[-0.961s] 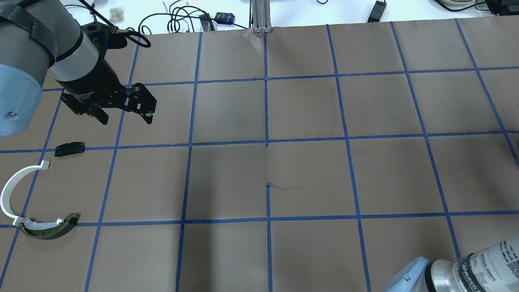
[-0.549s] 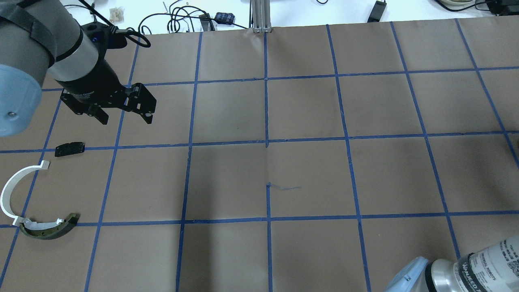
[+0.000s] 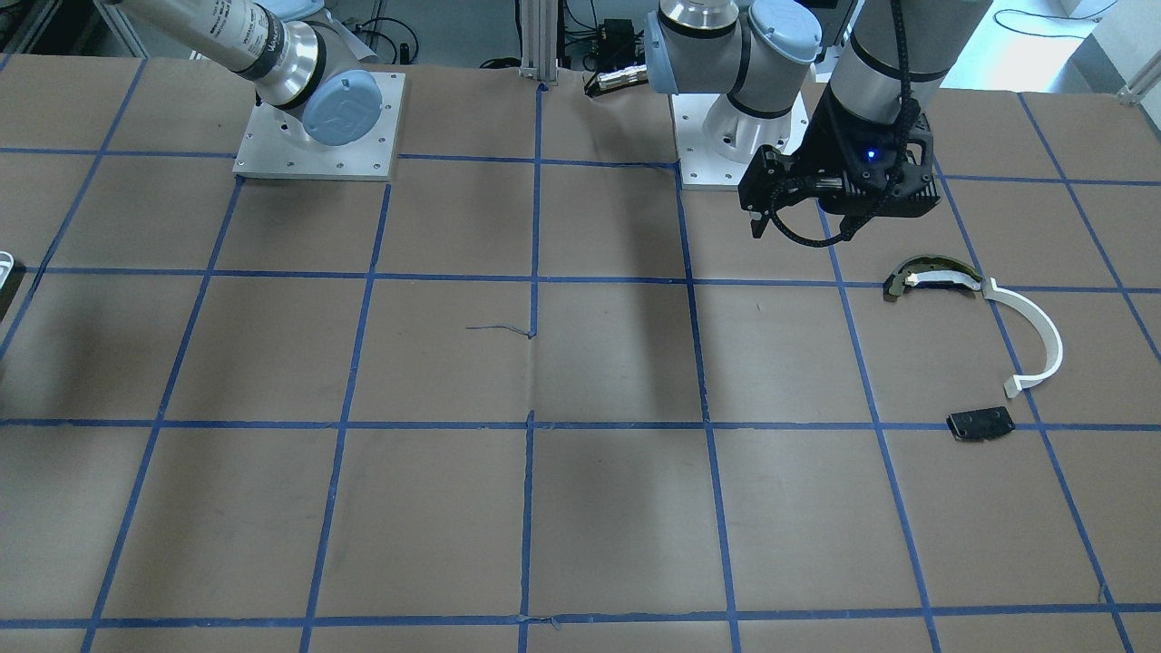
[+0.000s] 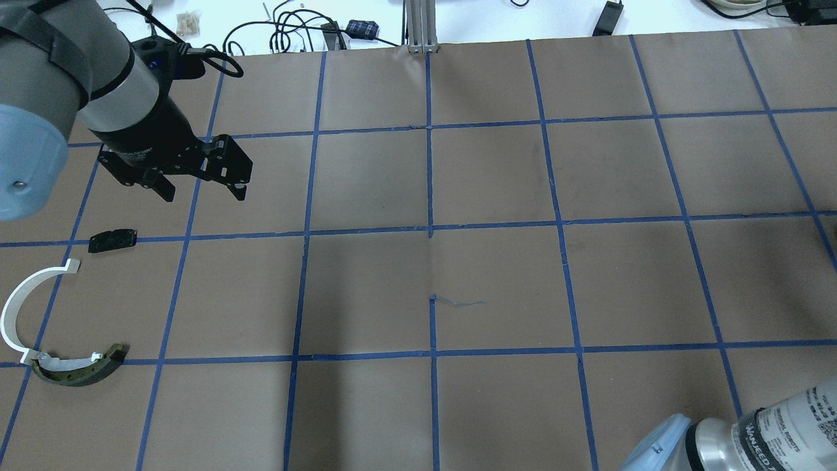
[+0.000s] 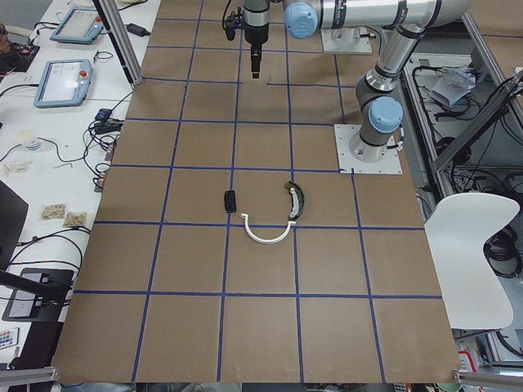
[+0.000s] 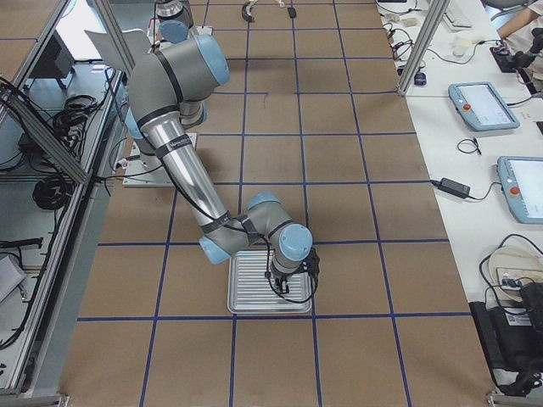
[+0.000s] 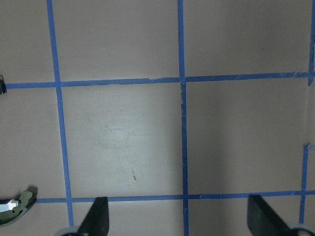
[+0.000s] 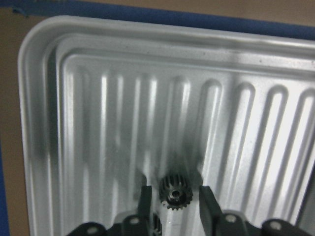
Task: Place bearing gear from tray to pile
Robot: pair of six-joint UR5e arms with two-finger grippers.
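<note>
right gripper (image 8: pixel 175 197): held low over tray (image 8: pixel 39 98), jaws parted – gear (image 8: pixel 174 191) is seen between the fingers (image 8: pixel 206 204), a thin gap on each side | left gripper (image 4: pixel 204 191): held above table (image 4: pixel 497 275), released, jaws wide | pile: block (image 4: pixel 112 240) near left gripper, to its left and slightly away from robot; arc (image 4: pixel 16 304) and curved piece (image 4: pixel 82 374) robot-ward of block, touching at one end

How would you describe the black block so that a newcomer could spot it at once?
Three loose parts lie on the brown paper near the left gripper. The black block lies on a blue tape line. It is flat and straight-edged; the white arc and dark piece are curved.
</note>
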